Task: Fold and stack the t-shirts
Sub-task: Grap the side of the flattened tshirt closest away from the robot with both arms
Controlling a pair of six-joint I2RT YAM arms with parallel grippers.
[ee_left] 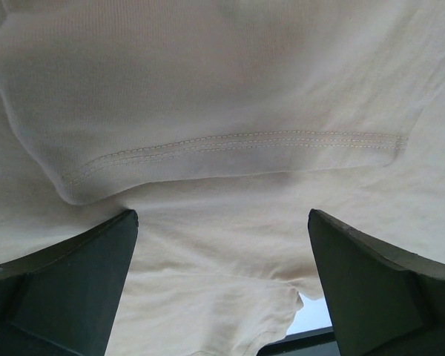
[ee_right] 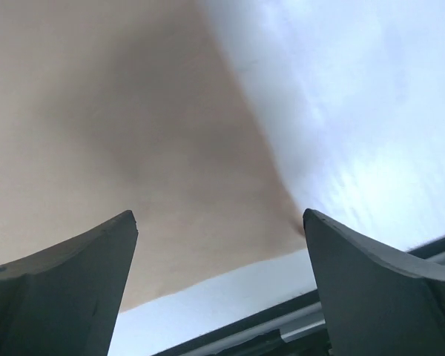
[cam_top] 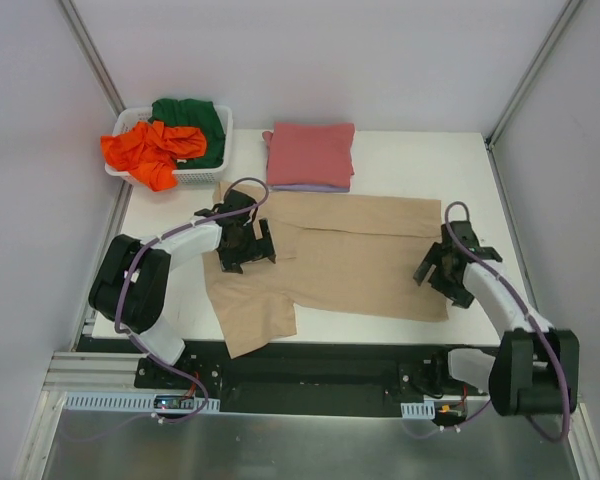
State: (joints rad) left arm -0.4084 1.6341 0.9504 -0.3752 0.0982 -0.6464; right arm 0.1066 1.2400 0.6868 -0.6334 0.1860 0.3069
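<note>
- The tan t-shirt (cam_top: 350, 255) lies spread across the middle of the table (cam_top: 430, 160), with one sleeve reaching toward the near left edge.
- The left gripper (cam_top: 248, 250) sits over the left part of this shirt. In its wrist view the fingers (ee_left: 67, 289) are spread wide with nothing between them, and a stitched hem fold lies just ahead of them.
- The right gripper (cam_top: 435, 272) is at the shirt's right edge, near the near right corner of the cloth. Its fingers (ee_right: 59, 297) are also spread apart and hold nothing; that corner and bare table show between them.
- Whether either gripper touches the cloth cannot be told.
- At the far side, a folded pinkish-red t-shirt (cam_top: 310, 152) rests on a folded lavender t-shirt (cam_top: 305, 187), just beyond the tan one.
- The white basket (cam_top: 195, 175) at the far left corner holds the crumpled orange t-shirt (cam_top: 150, 150) and the dark green t-shirt (cam_top: 195, 118); the orange one spills over its rim.
</note>
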